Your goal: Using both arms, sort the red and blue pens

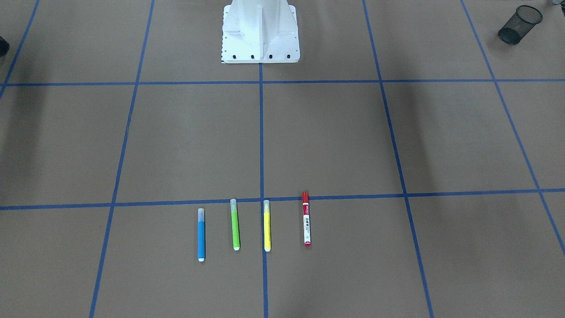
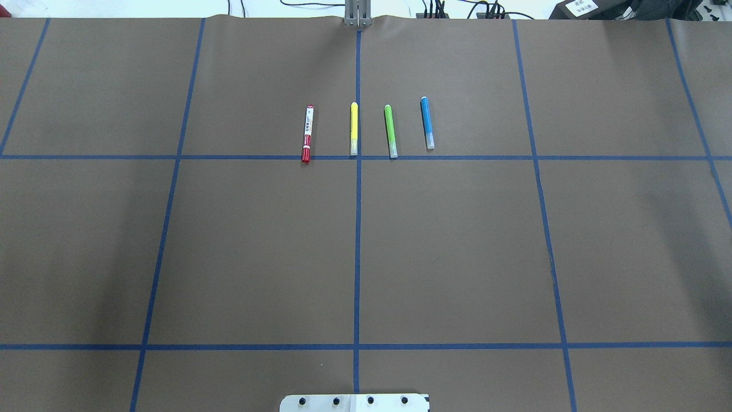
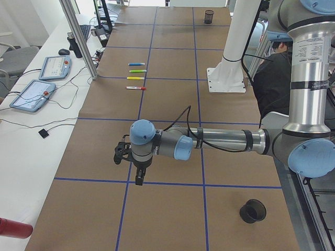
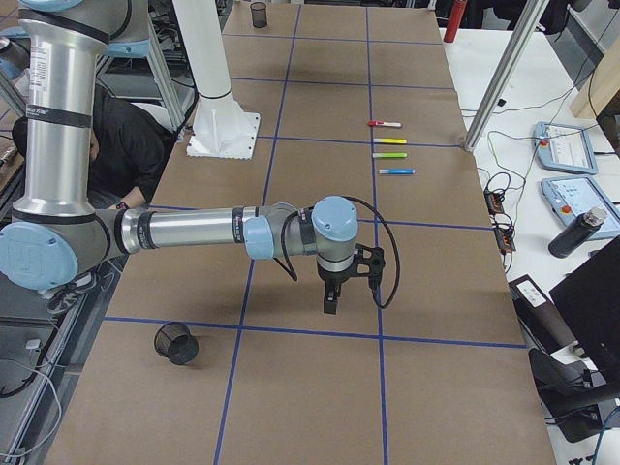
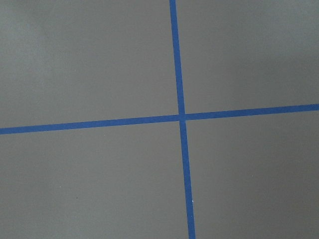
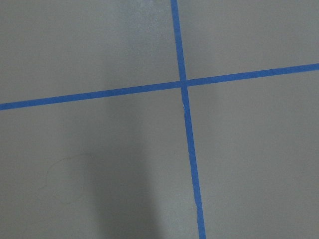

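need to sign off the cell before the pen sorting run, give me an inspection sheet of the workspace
surface: brown paper table with a blue tape grid, no spills seen
job's things: red pen and blue pen lie at opposite ends of one row, neither gripped
clutter: yellow marker and green marker lie between them; left-end mesh cup, right-end mesh cup
grippers: left gripper and right gripper hang over bare table away from the pens; open or shut cannot be told
cables: black cable loops along the left forearm
surroundings: control tablets on a side bench; a person behind the robot base
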Controlling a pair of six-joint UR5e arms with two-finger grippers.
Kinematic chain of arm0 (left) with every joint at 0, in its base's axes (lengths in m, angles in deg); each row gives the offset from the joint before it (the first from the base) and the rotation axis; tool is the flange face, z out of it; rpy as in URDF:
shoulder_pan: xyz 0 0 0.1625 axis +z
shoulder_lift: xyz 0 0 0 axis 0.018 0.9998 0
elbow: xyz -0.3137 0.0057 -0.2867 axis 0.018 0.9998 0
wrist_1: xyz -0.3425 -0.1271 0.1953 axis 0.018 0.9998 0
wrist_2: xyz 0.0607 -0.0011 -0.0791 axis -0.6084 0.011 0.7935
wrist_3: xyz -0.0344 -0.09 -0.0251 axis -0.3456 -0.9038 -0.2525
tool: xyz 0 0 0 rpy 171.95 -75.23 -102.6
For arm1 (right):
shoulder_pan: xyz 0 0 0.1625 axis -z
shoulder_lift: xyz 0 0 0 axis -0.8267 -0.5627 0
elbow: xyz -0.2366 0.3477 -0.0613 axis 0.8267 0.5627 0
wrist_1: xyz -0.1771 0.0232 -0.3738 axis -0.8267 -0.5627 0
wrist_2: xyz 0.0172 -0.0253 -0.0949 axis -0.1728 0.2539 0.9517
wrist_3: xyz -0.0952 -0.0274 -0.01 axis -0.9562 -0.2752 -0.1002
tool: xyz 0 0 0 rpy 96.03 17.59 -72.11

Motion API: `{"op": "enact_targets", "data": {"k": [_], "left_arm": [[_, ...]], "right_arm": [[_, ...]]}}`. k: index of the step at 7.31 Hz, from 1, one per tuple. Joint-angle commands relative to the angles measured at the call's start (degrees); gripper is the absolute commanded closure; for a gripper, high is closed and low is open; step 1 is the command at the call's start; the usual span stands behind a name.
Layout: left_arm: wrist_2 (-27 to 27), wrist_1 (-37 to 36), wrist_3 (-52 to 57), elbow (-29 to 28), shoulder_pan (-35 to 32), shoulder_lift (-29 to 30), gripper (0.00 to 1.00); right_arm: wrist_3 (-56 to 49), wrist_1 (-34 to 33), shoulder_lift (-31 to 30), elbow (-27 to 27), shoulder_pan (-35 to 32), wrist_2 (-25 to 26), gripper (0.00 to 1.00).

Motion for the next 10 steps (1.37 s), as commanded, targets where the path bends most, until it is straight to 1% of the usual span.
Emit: {"op": "enact_targets", "data": {"k": [1,3,4,5,6,7,9,10], "left_arm": [[0.4,0.0,0.0,0.3,0.0,0.2,0.00],[0.5,0.6,-0.4,0.5,0.2,1.0,0.00],[0.4,0.1,-0.9,0.6,0.6,2.3,0.00],[0.4,0.1,-0.9,0.6,1.7,4.4,0.00],[0.3,-0.1,-1.0,-0.1,2.4,8.6,0.00],[0.4,-0.1,-1.1,-1.2,3.5,11.5,0.00],[0.4,-0.2,-2.4,-1.3,5.1,12.9,0.00],[0.3,-1.2,-5.1,-2.1,8.0,15.0,0.00]], "right_arm": [[0.1,0.0,0.4,0.2,0.0,0.3,0.00],[0.4,0.3,0.9,-0.5,0.0,0.4,0.00],[0.7,0.1,1.9,-0.4,0.3,0.5,0.00],[0.7,0.0,3.7,0.1,1.9,0.6,0.00],[0.6,0.0,7.2,0.5,2.2,0.5,0.00],[0.7,0.1,8.6,0.3,4.1,-0.1,0.00],[0.7,-0.1,10.1,0.7,6.4,0.4,0.00],[0.7,-0.1,12.4,2.1,8.0,0.6,0.00]]}}
